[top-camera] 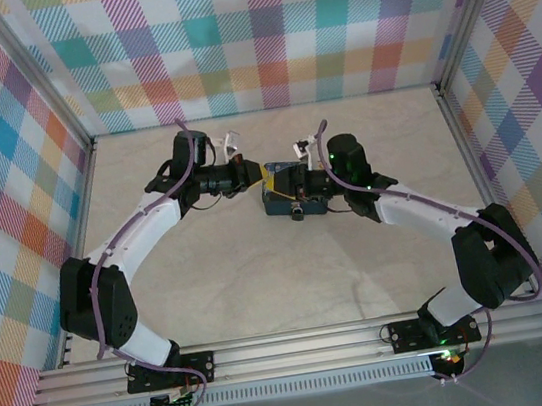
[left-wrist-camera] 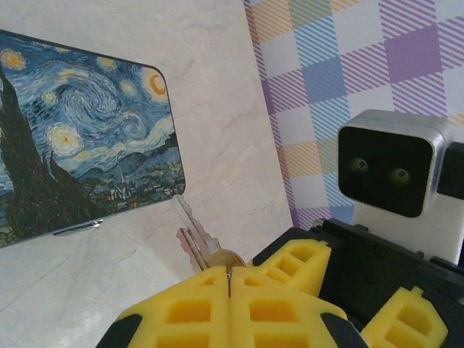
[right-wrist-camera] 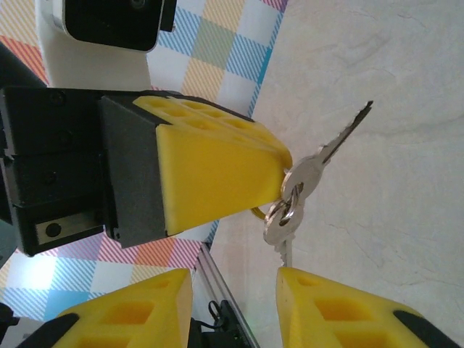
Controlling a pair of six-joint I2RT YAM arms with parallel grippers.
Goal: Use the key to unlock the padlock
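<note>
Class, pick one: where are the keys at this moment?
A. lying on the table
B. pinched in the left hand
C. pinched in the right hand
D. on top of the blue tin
B: the left hand is shut on the keys, whose blades poke out past it.

The left arm (top-camera: 143,226) and right arm (top-camera: 424,210) bow outward, tips nearly meeting. The left gripper (left-wrist-camera: 228,279) presses its yellow pads (left-wrist-camera: 192,312) together, pinching a key (left-wrist-camera: 192,228), while the right gripper (right-wrist-camera: 235,290) (facing it) holds its fingers apart.

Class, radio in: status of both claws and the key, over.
Left claw shut on key. Right claw open, facing it closely. Painted tin lies beyond key tip.
</note>
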